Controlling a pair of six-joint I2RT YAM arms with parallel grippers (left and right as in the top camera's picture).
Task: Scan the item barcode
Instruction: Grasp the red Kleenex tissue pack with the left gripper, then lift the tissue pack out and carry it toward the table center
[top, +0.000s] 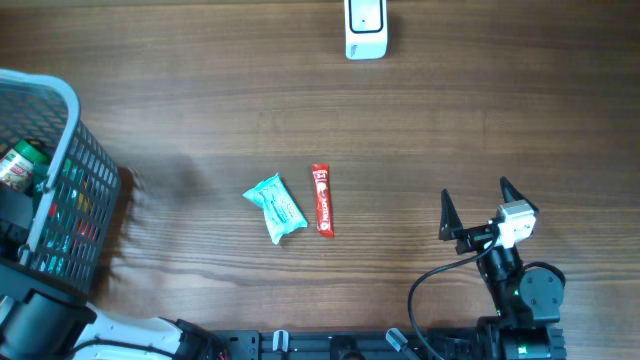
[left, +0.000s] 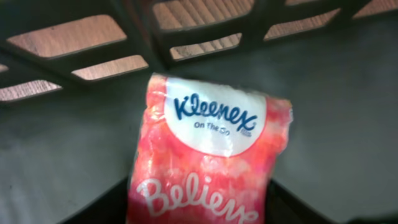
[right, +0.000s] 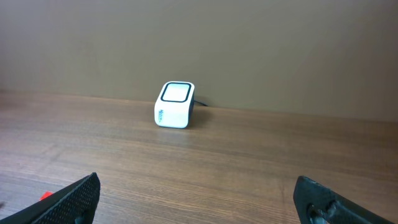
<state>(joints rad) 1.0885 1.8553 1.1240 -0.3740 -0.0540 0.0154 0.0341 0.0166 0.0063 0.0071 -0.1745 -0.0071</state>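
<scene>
- While the left gripper (left: 202, 208) is down inside the basket (left: 348, 93), a pink Kleenex tissue pack (left: 208, 155) sits directly in front of it, between its two dark fingers (left: 106, 205), with the logo side toward the wrist camera.
- Whether the fingers press the pack or only stand beside it, I cannot tell. The contact is hidden at the lower edge of that view.
- Behind the pack is the grid wall of the basket, and wood shows through its openings.
- Seen from overhead, the basket stands at the left edge of the table (top: 200, 80), and a green can (top: 20, 165) is also in it.
- The right gripper (top: 475, 190) is near the front edge of the table, with jaws spread wide and nothing between them.
- Far ahead of the right gripper, the white scanner (right: 175, 104) stands at the far edge.
- Ahead and to the left of the right gripper, a teal packet (top: 276, 207) and a red stick pack (top: 322, 200) lie near each other, not touching.
</scene>
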